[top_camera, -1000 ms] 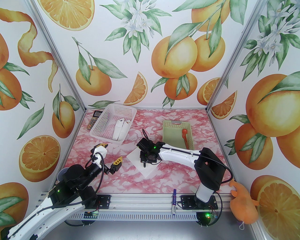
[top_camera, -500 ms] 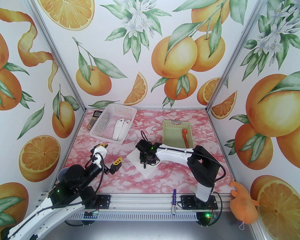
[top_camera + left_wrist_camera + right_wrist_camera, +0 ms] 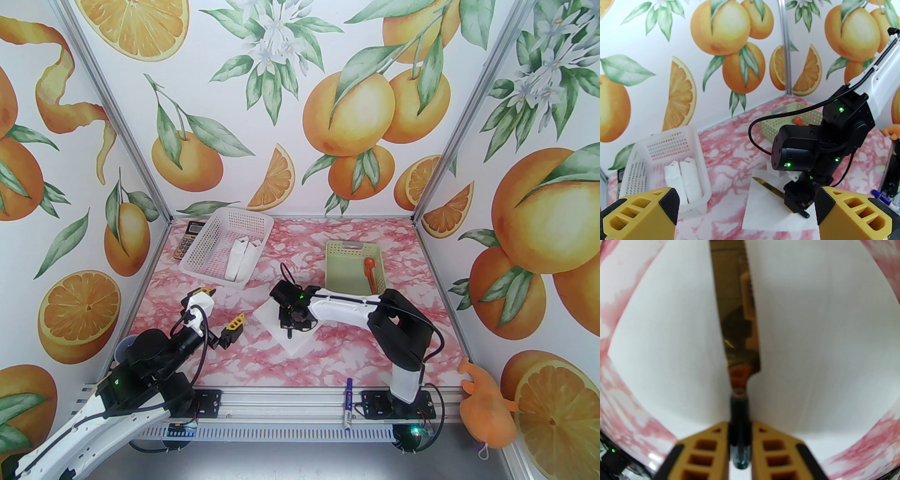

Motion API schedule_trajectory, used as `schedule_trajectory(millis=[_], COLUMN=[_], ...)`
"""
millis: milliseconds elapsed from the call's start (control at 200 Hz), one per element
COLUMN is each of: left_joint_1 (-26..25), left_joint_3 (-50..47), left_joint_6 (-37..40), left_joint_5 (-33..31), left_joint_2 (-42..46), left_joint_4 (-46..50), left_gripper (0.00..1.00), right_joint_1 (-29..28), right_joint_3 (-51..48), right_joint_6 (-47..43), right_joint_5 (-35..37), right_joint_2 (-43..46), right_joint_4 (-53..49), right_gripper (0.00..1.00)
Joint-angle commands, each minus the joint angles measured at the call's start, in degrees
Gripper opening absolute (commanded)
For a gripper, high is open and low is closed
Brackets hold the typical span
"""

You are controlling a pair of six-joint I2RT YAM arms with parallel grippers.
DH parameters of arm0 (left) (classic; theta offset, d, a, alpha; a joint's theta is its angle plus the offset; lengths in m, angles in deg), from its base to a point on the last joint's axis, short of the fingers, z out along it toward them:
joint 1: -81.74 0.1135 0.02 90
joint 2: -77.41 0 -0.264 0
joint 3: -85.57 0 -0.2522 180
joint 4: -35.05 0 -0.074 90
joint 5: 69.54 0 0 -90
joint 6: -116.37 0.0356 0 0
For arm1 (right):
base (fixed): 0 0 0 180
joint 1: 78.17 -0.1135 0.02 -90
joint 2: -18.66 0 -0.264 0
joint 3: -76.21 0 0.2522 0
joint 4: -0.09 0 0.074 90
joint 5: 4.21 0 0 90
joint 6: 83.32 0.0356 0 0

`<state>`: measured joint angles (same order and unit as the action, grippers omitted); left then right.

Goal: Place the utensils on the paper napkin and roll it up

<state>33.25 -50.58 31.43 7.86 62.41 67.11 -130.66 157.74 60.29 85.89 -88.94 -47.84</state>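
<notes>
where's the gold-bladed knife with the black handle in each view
top external: gold-bladed black-handled knife mid-table, handle end peeking from under right claw, on white paper napkin.
left wrist: knife lower centre, blade across napkin.
right wrist: knife centre, handle between claw fingers.
shared landmark: the napkin under it.

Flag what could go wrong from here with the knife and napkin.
The right fingers grip the knife low against the napkin; pulling away could drag or crease the paper, or shift the knife. The spoon lies in the far green basket; adding it could nudge the knife.
</notes>
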Motion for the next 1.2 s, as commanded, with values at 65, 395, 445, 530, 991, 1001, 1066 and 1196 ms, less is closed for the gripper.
schedule_trajectory(millis=[65,395,445,530,991,1001,1066,1196], left_joint_1=[0.07,0.04,0.06,0.06,0.0,0.0,0.01,0.02], left_joint_3=[-0.57,-0.6,-0.55,-0.56,-0.64,-0.64,-0.64,-0.64], left_joint_6=[0.57,0.64,0.64,0.65,0.83,0.83,0.82,0.83], left_joint_5=[-0.4,-0.58,-0.58,-0.58,-1.18,-1.19,-1.27,-1.2], left_joint_2=[-0.02,-0.16,-0.11,-0.11,-1.07,-1.12,-1.47,-2.04], left_joint_4=[0.41,0.57,0.59,0.59,0.68,0.68,0.68,0.68], left_gripper=[1.0,1.0,1.0,1.0,1.0,1.0,1.0,1.0], right_joint_1=[-0.34,-0.3,-0.26,0.17,6.83,7.02,7.94,8.93], right_joint_3=[0.83,1.99,2.48,3.37,1.97,1.85,1.38,0.81], right_joint_6=[0.64,-0.54,-1.1,-2.11,-8.02,-8.11,-8.58,-9.67], right_joint_5=[1.88,2.75,3.29,3.74,9.81,9.87,10.64,13.07], right_joint_2=[-0.9,2.05,2.73,3.73,6.89,6.92,7.13,7.31], right_joint_4=[0.43,-0.76,-1.49,-2.19,-6.45,-6.44,-6.93,-8.45], right_gripper=[0.3,0.39,0.42,0.44,0.47,0.47,0.47,0.47])
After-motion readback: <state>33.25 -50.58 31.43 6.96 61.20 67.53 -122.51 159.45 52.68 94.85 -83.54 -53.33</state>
